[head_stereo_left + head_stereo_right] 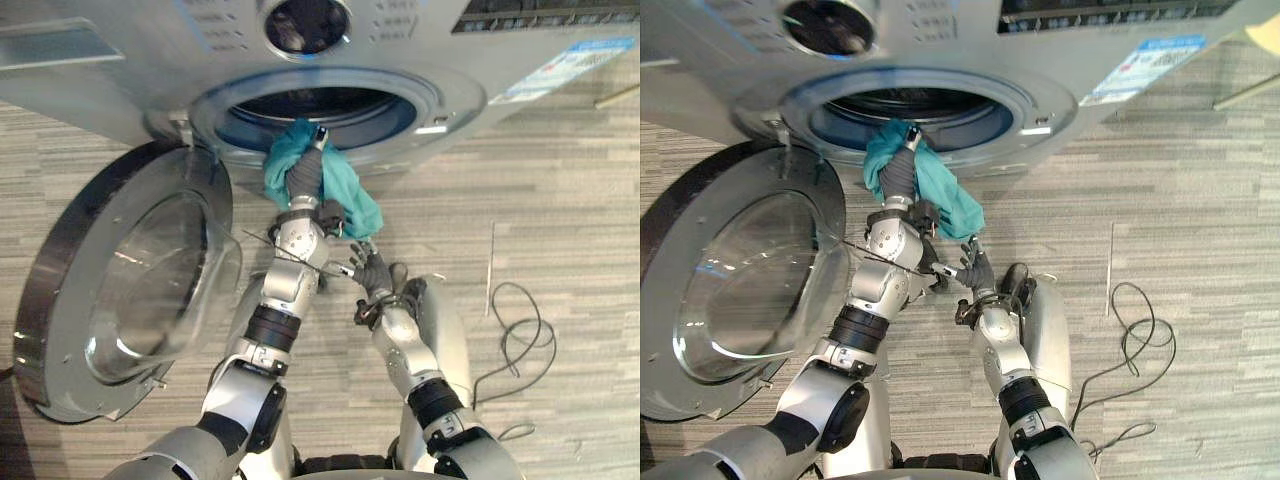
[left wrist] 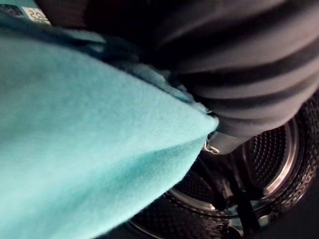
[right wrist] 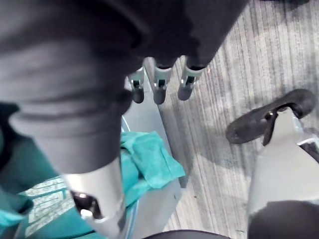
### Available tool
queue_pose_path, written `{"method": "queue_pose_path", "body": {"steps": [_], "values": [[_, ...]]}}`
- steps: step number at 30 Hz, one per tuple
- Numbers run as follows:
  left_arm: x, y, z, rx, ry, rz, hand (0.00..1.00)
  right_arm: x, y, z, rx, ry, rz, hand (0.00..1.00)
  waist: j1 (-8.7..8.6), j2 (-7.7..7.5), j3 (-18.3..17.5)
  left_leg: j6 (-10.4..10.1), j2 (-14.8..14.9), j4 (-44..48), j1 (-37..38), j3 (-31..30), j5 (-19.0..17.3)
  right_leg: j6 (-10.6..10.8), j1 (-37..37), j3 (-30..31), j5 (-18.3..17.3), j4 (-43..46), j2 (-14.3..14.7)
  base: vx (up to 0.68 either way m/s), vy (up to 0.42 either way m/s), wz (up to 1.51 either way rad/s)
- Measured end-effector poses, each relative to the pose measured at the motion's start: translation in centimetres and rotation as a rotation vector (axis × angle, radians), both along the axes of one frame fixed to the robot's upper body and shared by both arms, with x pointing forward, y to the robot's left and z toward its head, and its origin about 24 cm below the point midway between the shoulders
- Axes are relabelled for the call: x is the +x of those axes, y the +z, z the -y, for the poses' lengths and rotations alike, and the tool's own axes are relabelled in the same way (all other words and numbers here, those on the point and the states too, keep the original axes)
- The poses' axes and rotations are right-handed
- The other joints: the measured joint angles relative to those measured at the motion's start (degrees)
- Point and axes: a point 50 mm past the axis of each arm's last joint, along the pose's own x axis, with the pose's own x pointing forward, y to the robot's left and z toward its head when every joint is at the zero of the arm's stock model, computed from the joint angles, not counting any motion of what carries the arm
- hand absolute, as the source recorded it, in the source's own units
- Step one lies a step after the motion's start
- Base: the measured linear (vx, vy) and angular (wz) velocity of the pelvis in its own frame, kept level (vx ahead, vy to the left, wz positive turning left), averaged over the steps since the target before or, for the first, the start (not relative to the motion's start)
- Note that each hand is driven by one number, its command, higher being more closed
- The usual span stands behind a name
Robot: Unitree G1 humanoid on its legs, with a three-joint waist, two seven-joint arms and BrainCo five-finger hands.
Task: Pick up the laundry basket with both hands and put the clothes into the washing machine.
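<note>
Right hand (image 1: 370, 268) straight-fingered, teal cloth (image 1: 355, 195) over left hand (image 1: 305, 178) at washer (image 1: 450, 100), grip unclear

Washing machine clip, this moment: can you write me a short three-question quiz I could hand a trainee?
1. True or false: the washing machine's door is shut.
2. The teal cloth hangs at: A) the drum opening; B) the glass of the door; C) the machine's control panel.
3. Which robot hand is up at the cloth?

Key
1. False: the door stands swung open on the robot's left.
2. A.
3. The left robot hand, with the cloth draped about it. The right robot hand sits lower, fingers straight, holding nothing.
</note>
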Motion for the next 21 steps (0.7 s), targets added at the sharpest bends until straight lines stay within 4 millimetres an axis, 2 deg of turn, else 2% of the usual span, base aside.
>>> {"method": "queue_pose_path", "body": {"steps": [4, 8, 11, 12, 15, 16, 17, 19, 21], "values": [[0.0, 2.5, -0.9, -0.009, 0.047, 0.082, 1.00, -0.5, 1.1, 1.0, 0.022, -0.038, 0.074, 0.00, -0.38, 0.04, 0.0, 0.1, 1.2, 0.2, -2.5, 1.2, -0.1, -0.8, -3.6, 1.0, 0.5, 0.0, 1.2, -0.07, -0.009, -0.20], [0.6, 5.9, -3.4, -0.033, 0.144, 0.167, 1.00, -0.7, 1.8, 1.9, 0.054, -0.074, 0.119, 0.00, -1.77, 0.09, 0.4, 0.1, 2.6, -0.4, -4.5, 3.0, -0.1, -1.0, -6.5, 1.1, 0.7, -0.5, 1.5, -0.03, -0.017, -0.03], [0.2, 10.1, -5.2, -0.049, 0.217, 0.291, 1.00, -1.2, 2.7, 2.3, 0.093, -0.087, 0.169, 0.00, -1.96, 0.05, 1.1, 0.2, 3.9, 0.5, -7.0, 3.3, -0.1, -1.2, -8.9, 1.0, 1.1, -0.3, 1.9, -0.02, -0.015, -0.10], [0.1, 11.0, -5.4, -0.049, 0.225, 0.315, 1.00, -1.2, 2.9, 2.3, 0.106, -0.089, 0.174, 0.00, -2.05, 0.05, 1.4, 0.4, 4.0, 0.8, -7.3, 3.2, -0.2, -1.3, -9.1, 0.9, 1.2, -0.1, 2.0, -0.02, -0.012, -0.06], [-1.0, 15.7, -6.6, -0.041, 0.277, 0.454, 1.00, -1.3, 3.8, 2.4, 0.159, -0.078, 0.215, 0.00, -2.63, -0.10, 1.9, 0.8, 5.2, 2.5, -9.8, 3.2, -0.5, -1.7, -11.6, 0.9, 1.6, 1.0, 2.5, -0.02, -0.012, -0.09], [-1.3, 16.6, -6.8, -0.043, 0.287, 0.479, 1.00, -1.3, 3.9, 2.5, 0.169, -0.077, 0.222, 0.00, -2.89, -0.10, 1.9, 1.0, 5.3, 2.9, -10.3, 3.2, -0.6, -1.8, -12.1, 1.0, 1.6, 1.4, 2.5, -0.03, -0.011, -0.13], [-2.0, 18.6, -7.0, -0.044, 0.296, 0.538, 1.00, -1.6, 4.2, 2.7, 0.187, -0.079, 0.239, 0.00, -2.90, -0.13, 1.9, 1.5, 6.1, 3.9, -11.4, 3.1, -1.0, -2.0, -13.0, 0.9, 1.4, 2.0, 2.7, -0.03, -0.013, -0.17], [-3.6, 22.0, -6.9, -0.056, 0.295, 0.643, 1.00, -2.0, 4.5, 2.9, 0.209, -0.077, 0.263, 0.00, -3.14, -0.22, 1.9, 1.1, 7.1, 4.8, -13.0, 3.0, -1.4, -2.2, -14.7, 1.0, 1.3, 2.5, 3.4, -0.04, -0.015, -0.18], [-5.9, 25.7, -6.5, -0.053, 0.273, 0.771, 1.00, -2.3, 4.9, 2.9, 0.233, -0.068, 0.280, 0.00, -3.67, -0.31, 2.0, 1.1, 7.8, 5.2, -14.6, 3.1, -1.4, -2.3, -16.4, 0.9, 1.3, 2.7, 3.7, -0.05, -0.007, -0.12]]}}
